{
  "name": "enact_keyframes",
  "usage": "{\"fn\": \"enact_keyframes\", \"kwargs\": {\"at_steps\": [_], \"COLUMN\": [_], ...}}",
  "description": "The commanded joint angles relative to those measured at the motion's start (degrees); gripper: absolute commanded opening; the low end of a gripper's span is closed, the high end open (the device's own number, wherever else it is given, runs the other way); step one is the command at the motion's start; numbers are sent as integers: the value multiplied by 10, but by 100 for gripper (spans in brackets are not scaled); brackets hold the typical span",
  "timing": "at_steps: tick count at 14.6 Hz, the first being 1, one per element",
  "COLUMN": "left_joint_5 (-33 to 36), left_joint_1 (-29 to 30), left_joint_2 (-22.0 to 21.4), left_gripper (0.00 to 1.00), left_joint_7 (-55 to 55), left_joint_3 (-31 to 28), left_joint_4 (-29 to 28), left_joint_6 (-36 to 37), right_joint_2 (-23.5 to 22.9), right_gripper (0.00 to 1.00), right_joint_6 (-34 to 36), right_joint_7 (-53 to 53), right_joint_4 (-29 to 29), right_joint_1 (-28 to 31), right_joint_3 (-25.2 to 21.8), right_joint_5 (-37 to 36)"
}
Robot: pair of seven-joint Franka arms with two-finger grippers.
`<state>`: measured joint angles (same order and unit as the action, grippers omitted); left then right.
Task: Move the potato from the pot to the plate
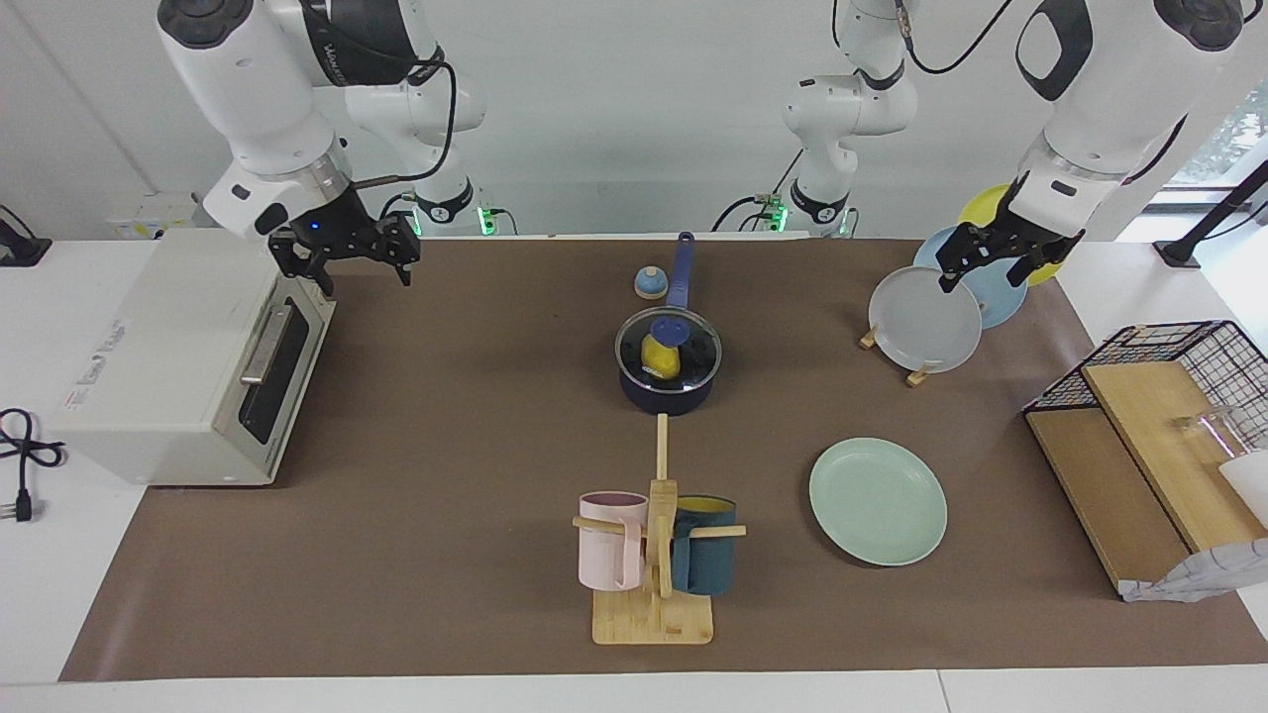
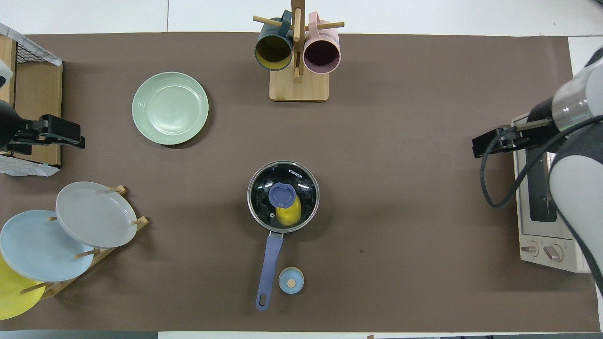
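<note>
The potato [image 1: 659, 358] [image 2: 288, 214] lies inside the navy pot [image 1: 669, 398] [image 2: 270, 256] at the table's middle, under a glass lid [image 1: 698, 347] [image 2: 301, 181] with a blue knob. The pot's handle points toward the robots. The mint-green plate [image 1: 878, 501] [image 2: 170, 108] lies bare, farther from the robots than the pot, toward the left arm's end. My left gripper [image 1: 981, 277] [image 2: 75, 136] is open and empty, up near the plate rack. My right gripper [image 1: 362, 275] [image 2: 476, 148] is open and empty, up over the toaster oven's front edge.
A toaster oven [image 1: 178, 366] [image 2: 541, 202] stands at the right arm's end. A mug rack [image 1: 654, 604] [image 2: 297, 89] with a pink and a teal mug stands farther out than the pot. A rack holds grey [image 1: 924, 319] [image 2: 94, 214], blue and yellow plates. A small blue disc [image 1: 650, 284] [image 2: 291, 280] lies beside the handle.
</note>
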<state>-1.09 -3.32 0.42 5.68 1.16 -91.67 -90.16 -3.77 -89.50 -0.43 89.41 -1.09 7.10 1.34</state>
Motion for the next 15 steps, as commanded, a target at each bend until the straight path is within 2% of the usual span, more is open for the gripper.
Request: {"fn": "enact_keyframes", "kwargs": {"at_steps": [1,4,6,9,11,15], "left_joint_5": [-6,-6,-6,-7,-7,-7], "left_joint_1": [4,3,-4,1,1,2], "left_joint_2": [-10,-10,-10,-10,-10,-10], "left_gripper": [100,100,100,100,100,100], "left_joint_7": [-2,-7,-2,-1,-1,-1], "left_joint_3": [0,0,3,2,2,2], "left_joint_4": [-10,-11,-11,-10,-11,-11], "left_joint_6": [-3,1,0,0,1,-1], "right_joint_2": [-77,-121,-149,-166,-179,-168], "right_gripper": [100,100,100,100,100,100], "right_joint_6": [17,-19,-46,-81,-127,-192], "right_joint_7": [123,230,333,371,380,380], "right_joint_4": [-85,-102,-124,-122,-81,4], "right_joint_1": [-63,-183,-238,-289,-317,-319], "right_joint_3": [28,30,31,32,32,32], "right_joint_5": [4,-22,-24,-25,-55,-66]}}
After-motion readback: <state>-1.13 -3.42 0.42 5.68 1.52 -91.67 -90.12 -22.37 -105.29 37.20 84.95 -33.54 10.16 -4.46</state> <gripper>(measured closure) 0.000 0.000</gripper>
